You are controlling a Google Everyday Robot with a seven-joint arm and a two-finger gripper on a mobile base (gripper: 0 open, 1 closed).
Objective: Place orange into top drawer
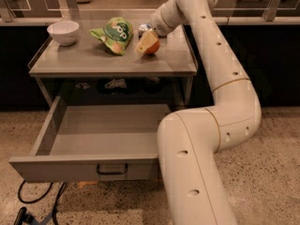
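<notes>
At the far left, dark cables lie on the speckled floor below the corner of the top drawer, which is pulled well out from under the grey metal table. Its grey interior is open to view, and its small dark bail handle sits at the centre of the flat front panel. On the table's back left corner stands a white bowl, upright. To its right, near the middle of the tabletop, lies a green snack bag with orange print, well apart from the bowl. Just right of the bag, the gripper is a little above the tabletop and wide open near the orange. One pale finger hangs across the fruit's front left, hiding most of it, while the other finger is hidden behind. The orange is low at the table surface, toward the back right, not in the drawer. From there the white arm rises to the top edge, then bends down the right side to its thick lower link in front of the drawer's right end.
</notes>
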